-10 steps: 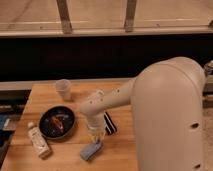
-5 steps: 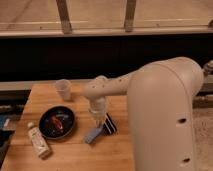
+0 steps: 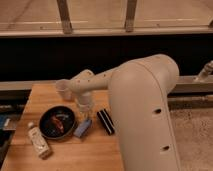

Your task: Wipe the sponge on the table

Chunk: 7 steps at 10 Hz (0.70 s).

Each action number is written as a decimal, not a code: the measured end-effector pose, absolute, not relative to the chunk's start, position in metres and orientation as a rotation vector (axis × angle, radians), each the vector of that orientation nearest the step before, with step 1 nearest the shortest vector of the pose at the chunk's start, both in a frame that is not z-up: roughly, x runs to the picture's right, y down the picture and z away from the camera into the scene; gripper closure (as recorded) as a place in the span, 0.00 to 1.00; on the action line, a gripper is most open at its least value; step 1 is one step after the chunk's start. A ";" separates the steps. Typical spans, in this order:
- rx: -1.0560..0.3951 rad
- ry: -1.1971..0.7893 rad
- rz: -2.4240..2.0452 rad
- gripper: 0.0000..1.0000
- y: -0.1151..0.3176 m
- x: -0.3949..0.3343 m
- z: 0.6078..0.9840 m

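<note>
The light-blue sponge (image 3: 82,128) lies on the wooden table (image 3: 95,152), just right of the black pan. My gripper (image 3: 84,114) points down at the sponge's far end and is shut on it. The white arm reaches in from the right and hides the right part of the table.
A black pan (image 3: 57,123) with reddish food sits left of the sponge. A whitish bottle (image 3: 39,141) lies near the front left edge. A small cup (image 3: 63,89) stands at the back. A black block with white stripes (image 3: 105,121) lies right of the sponge.
The gripper and the sponge have slid from the front of the table toward the back and left, ending close beside the pan.
</note>
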<state>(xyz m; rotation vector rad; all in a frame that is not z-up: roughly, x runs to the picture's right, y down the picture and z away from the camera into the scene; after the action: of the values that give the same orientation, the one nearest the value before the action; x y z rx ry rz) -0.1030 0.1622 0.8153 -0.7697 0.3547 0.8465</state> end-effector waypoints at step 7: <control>-0.770 0.354 0.847 0.32 0.162 -0.103 0.815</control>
<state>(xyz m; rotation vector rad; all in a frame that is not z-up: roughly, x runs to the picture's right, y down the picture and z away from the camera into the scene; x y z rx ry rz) -0.1030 0.1622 0.8151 -0.7701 0.3539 0.8472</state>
